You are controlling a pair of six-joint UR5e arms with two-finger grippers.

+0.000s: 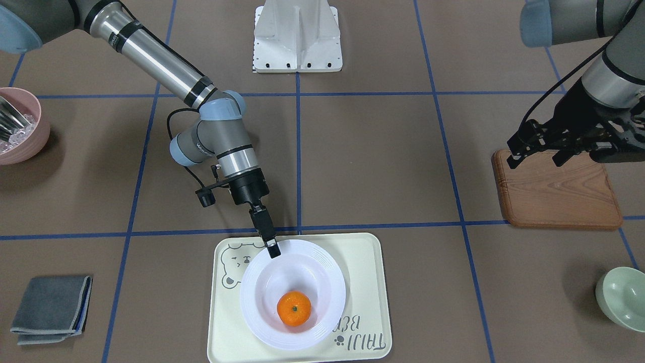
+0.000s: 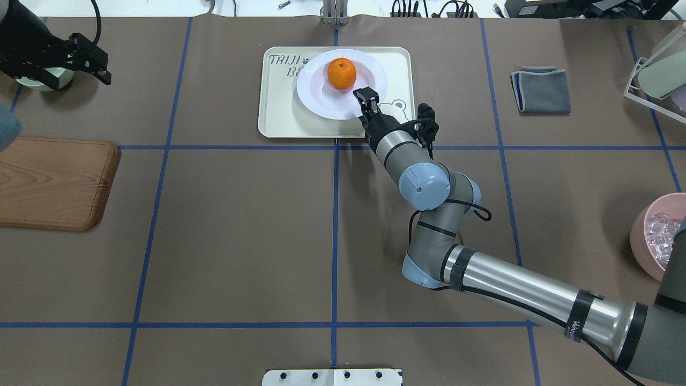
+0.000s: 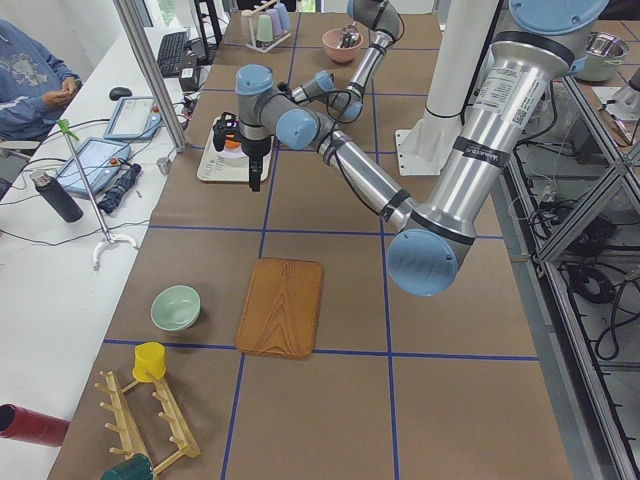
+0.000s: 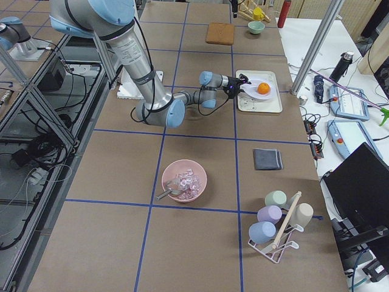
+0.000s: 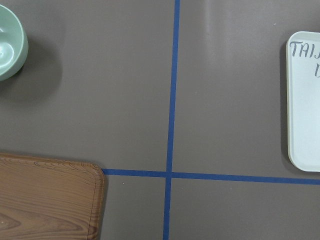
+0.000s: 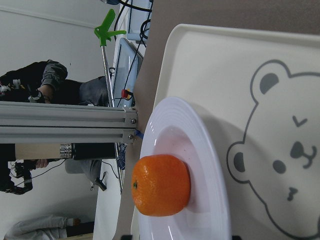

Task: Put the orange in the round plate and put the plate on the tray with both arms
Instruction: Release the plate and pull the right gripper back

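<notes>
Tray (image 1: 364, 262) lies nearest, bearing the plate (image 1: 322, 280) with the orange (image 1: 294, 308) in its well. Right jaws seem half open at the rim; left jaws hang open, well apart. Plate looks stiff, glossy, breakable: grip its ridged rim, kept level.

My right arm (image 2: 514, 284) reaches far out in front of me. It bends at the elbow, and the wrist tips down. At its end, my right gripper (image 2: 366, 99) has its two fingers half open. They are opening at the edge of the round plate (image 2: 321, 91), and that edge sits right between my fingertips. My left arm (image 1: 612, 70) is far off to the side, held up high. My left gripper (image 1: 535, 161) hangs in the air, fingers spread wide apart.
</notes>
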